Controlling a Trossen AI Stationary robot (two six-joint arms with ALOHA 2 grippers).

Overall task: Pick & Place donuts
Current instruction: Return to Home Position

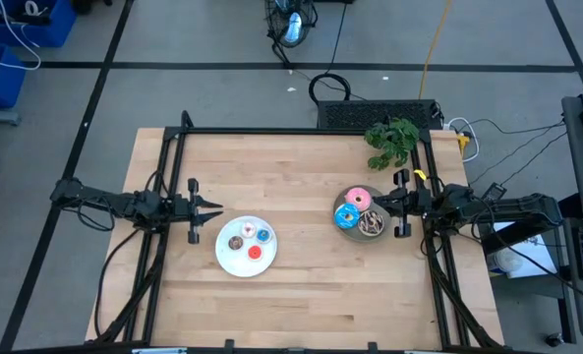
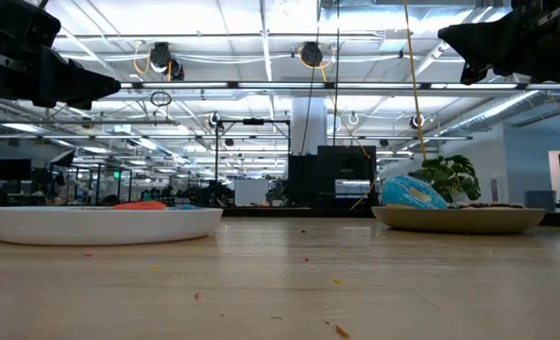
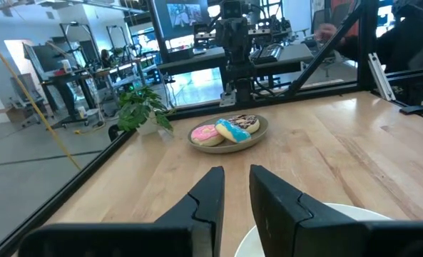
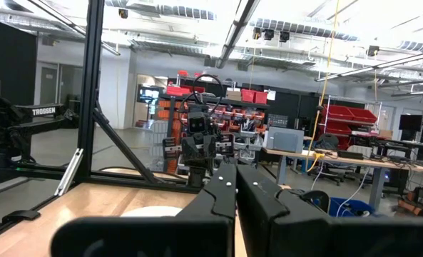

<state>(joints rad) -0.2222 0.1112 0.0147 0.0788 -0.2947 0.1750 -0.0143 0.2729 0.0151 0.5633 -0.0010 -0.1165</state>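
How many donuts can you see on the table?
7. On the white plate: tiny whitish-pink, tiny brown, tiny blue and tiny red. On the grey plate: big pink, big blue and big brown. None looks hidden.

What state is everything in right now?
Left end effector: narrowly open, empty.
Right end effector: shut, empty.
Four tiny donuts: lying flat on the white plate.
Pink donut, blue donut, brown donut: packed together on the grey plate.
Plant: upright.
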